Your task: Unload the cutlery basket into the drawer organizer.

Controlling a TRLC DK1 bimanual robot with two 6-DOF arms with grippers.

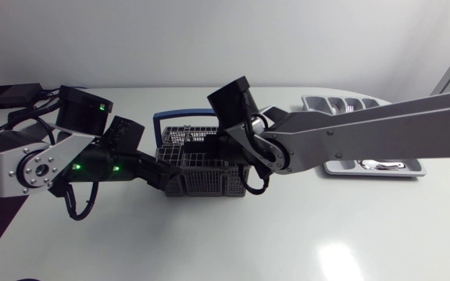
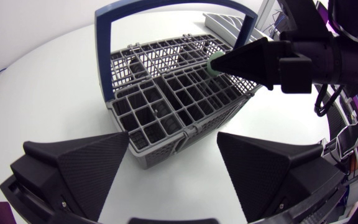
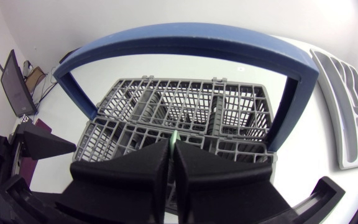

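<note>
The grey cutlery basket (image 1: 209, 178) with its blue hoop handle (image 1: 180, 117) stands mid-table. My right gripper (image 1: 211, 146) reaches under the handle over the basket's compartments. It is shut on the green end of a cutlery piece (image 2: 215, 64), seen as a thin green sliver (image 3: 173, 140) between the pads; the rest of the piece is hidden in the basket. My left gripper (image 2: 173, 134) is open wide at the basket's left end, its fingers on either side of the near corner (image 2: 143, 152) without gripping it. The grey drawer organizer (image 1: 412, 168) lies at the right, partly behind my right arm.
One silver cutlery piece (image 1: 377, 165) lies in the organizer's near compartment. The organizer (image 3: 353, 93) sits beyond the basket's right side. A black box with cables (image 1: 6, 95) rests at the table's far left.
</note>
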